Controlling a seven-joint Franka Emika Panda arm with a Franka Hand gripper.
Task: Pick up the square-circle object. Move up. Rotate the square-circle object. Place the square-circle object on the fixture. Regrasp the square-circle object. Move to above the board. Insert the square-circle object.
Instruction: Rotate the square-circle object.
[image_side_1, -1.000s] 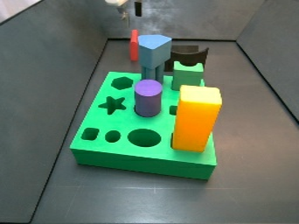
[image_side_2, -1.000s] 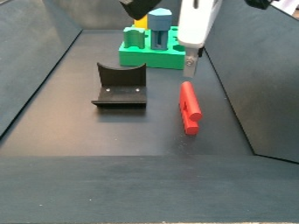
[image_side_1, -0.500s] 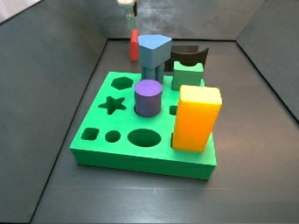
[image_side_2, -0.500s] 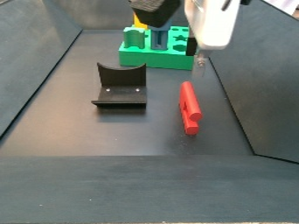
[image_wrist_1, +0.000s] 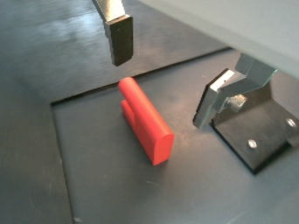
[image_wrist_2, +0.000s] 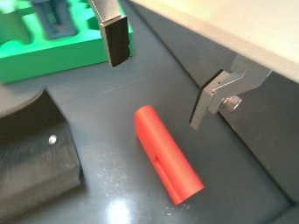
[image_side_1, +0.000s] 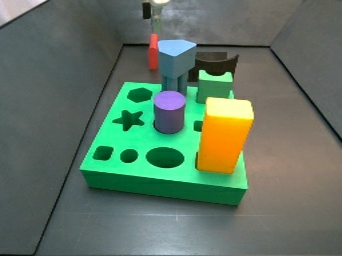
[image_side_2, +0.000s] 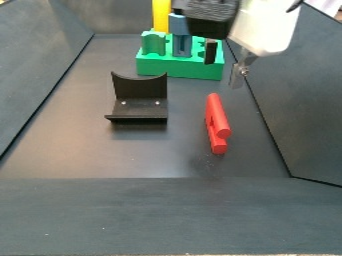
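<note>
The square-circle object lies on its long narrow edge on the dark floor, well apart from the fixture, which stands to one side of it in a side view, with the board farther back along the tray. In both wrist views the end effector hangs above the red piece with its fingers spread wide and nothing between them; the square-circle object lies on the floor beneath the gap, touching neither plate. One silver finger stands beside the block's flank, the other toward the board's side. In a side view the end effector shows as a white body over the far end of the red block, its fingertips both plainly visible, though how close they come to the piece is hard to judge there. The board carries a purple cylinder, a yellow block and a blue-grey peg upright in its holes, with star, hexagon, circle and oval cut-outs open. In that same view the end effector appears only as a small blurred shape beyond the board, at the upper edge.
</note>
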